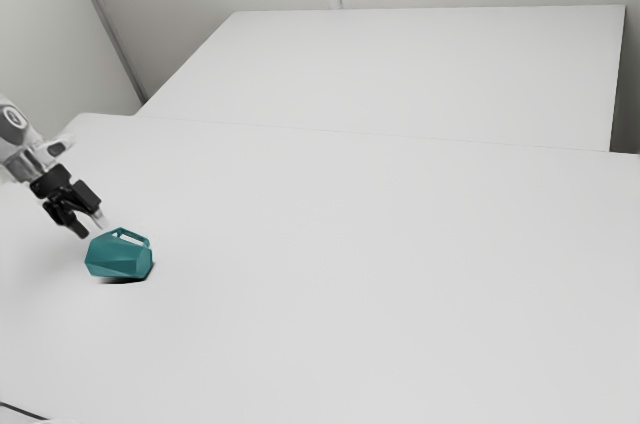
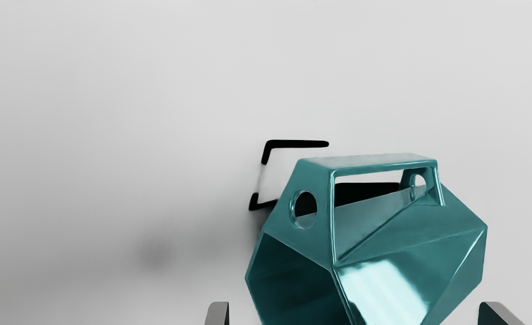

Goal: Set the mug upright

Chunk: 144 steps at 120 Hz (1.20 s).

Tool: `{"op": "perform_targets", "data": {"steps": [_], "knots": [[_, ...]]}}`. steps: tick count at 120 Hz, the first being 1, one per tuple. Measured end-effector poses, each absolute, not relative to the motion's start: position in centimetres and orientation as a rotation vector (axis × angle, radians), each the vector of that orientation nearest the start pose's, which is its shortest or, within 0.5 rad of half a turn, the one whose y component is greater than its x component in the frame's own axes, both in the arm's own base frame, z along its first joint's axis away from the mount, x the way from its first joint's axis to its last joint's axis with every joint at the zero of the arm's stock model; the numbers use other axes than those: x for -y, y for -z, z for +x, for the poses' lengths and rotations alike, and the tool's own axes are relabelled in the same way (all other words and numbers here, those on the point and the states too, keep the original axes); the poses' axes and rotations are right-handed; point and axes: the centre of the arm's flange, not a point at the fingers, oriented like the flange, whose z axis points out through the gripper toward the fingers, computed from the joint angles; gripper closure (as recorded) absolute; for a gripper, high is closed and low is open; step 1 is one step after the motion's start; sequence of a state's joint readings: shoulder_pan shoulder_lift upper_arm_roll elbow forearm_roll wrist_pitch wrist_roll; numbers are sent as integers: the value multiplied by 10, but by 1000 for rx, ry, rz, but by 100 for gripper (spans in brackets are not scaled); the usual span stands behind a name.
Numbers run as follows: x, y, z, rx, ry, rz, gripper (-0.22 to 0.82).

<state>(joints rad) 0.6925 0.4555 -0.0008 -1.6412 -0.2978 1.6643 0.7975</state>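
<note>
**Faceted teal mug (image 1: 118, 256) on its side near open black claw (image 1: 92, 228)**

On the white worktop (image 1: 350, 264), the exterior view puts the mug between four and five o'clock from the claw, its long axis roughly nine to three, mouth (image 2: 293, 284) towards nine, handle (image 2: 369, 161) uppermost. The fingers (image 2: 217, 313) stand apart.

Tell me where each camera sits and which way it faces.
Exterior view: at the arm's side, facing down across the white table; arm and gripper enter from its left.
Wrist view: on the arm, facing down at the teal mug, past parted fingertips at its bottom edge.
Shared: mug on its side, table, gripper.
</note>
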Motion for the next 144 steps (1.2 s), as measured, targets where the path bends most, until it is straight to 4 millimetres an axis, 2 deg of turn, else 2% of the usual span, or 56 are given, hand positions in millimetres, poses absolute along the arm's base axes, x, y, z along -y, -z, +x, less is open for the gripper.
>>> {"op": "perform_targets", "data": {"steps": [18, 44, 62, 87, 104, 144], "knots": [[-379, -303, 493, 12, 147, 2529, 0], [-377, -294, 487, 11, 92, 2416, 5], [-375, -290, 483, 5, 53, 2355, 17], [-373, -283, 475, -15, 18, 2287, 44], [-370, -281, 474, -14, 5, 2259, 57], [-363, -285, 476, 13, -13, 2230, 72]]}}
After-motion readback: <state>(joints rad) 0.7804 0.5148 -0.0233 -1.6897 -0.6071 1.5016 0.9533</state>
